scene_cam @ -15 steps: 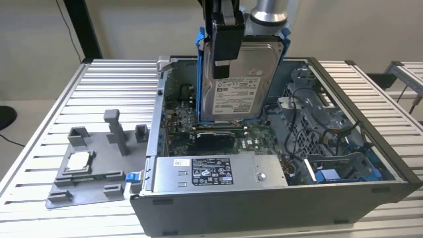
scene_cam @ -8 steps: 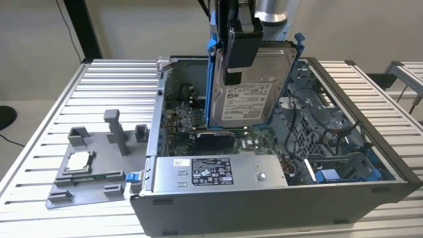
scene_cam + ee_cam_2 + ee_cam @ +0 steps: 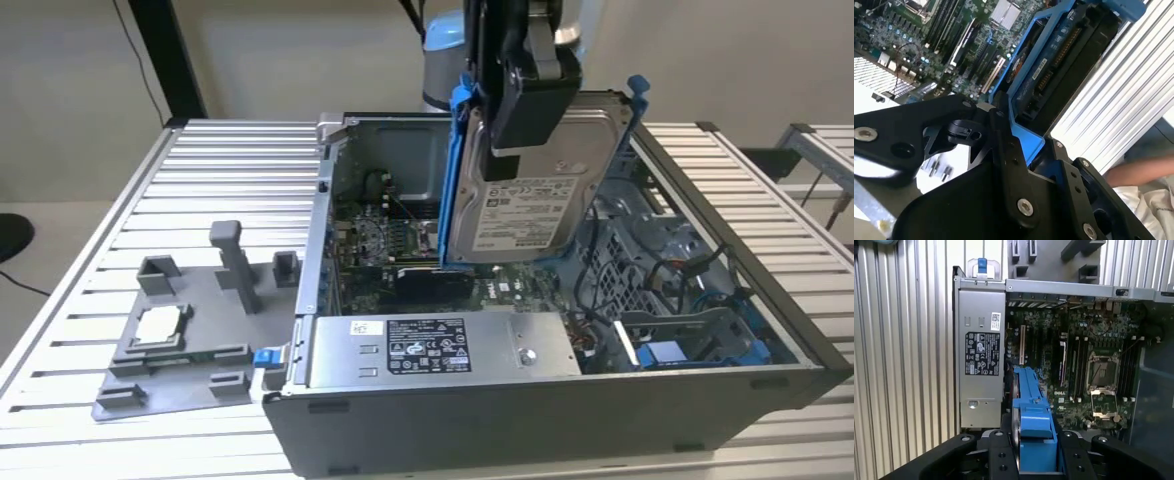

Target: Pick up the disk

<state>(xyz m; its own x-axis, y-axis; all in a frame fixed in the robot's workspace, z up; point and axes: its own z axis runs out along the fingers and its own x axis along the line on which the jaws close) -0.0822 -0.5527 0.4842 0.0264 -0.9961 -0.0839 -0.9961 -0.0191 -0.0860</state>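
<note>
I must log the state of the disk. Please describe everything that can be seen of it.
The disk is a flat silver-grey metal drive with a white printed label, set in a blue plastic frame. It hangs upright above the open computer case, lifted clear of the board. The black gripper is clamped on its upper edge and frame; nothing else touches it.

From my station the exterior view looked down at the open computer case (image 3: 534, 400) from its front, while both wrist views stared closely down onto its motherboard (image 3: 1079, 365).

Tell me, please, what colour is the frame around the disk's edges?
Blue, clearest in the exterior view on the disk.
</note>
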